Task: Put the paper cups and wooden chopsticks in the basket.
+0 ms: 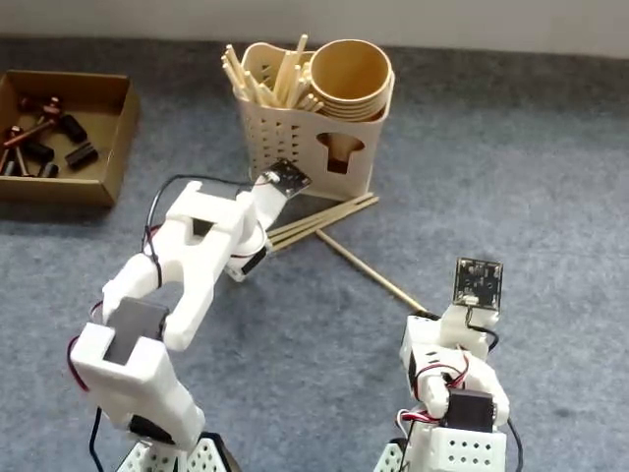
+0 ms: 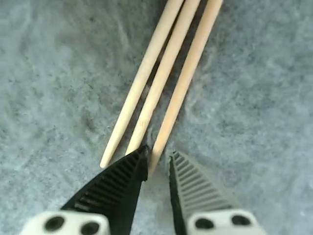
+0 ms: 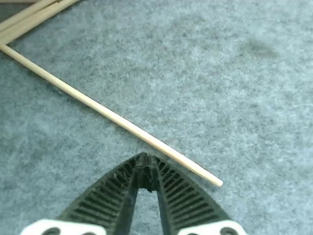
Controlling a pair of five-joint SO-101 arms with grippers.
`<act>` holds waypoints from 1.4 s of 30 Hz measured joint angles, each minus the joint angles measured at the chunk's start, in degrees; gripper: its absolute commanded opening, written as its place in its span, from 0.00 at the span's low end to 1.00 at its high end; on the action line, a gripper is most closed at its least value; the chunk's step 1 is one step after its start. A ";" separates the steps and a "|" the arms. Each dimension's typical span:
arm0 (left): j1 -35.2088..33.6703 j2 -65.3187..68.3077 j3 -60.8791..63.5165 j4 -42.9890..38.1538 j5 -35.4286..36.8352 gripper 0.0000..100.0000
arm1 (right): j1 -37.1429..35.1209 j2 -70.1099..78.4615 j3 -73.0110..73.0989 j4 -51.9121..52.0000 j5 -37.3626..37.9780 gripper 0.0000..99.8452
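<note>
Left wrist view shows the left gripper (image 2: pixel 157 160) spread a little around one tip of three chopsticks (image 2: pixel 165 68), ready to pinch it, while the right gripper (image 3: pixel 145 164), pressed together, sits by a lone chopstick (image 3: pixel 107 113) below the top-middle basket (image 1: pixel 270 133).

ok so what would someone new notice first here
The cream basket at the back of the grey carpet stands out, holding stacked paper cups and a bundle of wooden chopsticks. In front of it three chopsticks lie side by side, the left gripper open at their near ends. A single chopstick lies slantwise toward the right gripper, which is shut close by it.
</note>
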 measured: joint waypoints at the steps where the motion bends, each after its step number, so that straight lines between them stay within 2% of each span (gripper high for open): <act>1: 0.00 0.79 -1.05 0.88 0.09 0.04 | 0.00 0.00 0.00 0.00 0.00 0.01; 5: 0.09 3.52 -4.48 3.96 -0.09 0.01 | 0.00 0.00 0.00 0.00 0.00 0.01; 13: 0.09 3.52 -4.31 6.24 -0.35 0.01 | 0.00 0.00 0.00 0.00 0.00 0.01; 22: 0.00 -7.82 10.20 6.24 -0.70 0.01 | 0.00 0.00 0.00 0.00 0.00 0.01; 27: -0.88 -16.53 20.31 6.24 -5.71 0.01 | 0.00 0.00 0.00 0.00 0.00 0.01; 37: -11.78 -29.80 32.79 6.51 -15.21 0.01 | 0.00 0.00 0.00 0.00 0.00 0.01; 42: -13.80 -34.02 34.64 6.86 -16.09 0.12 | 0.00 0.00 0.00 0.00 0.00 0.01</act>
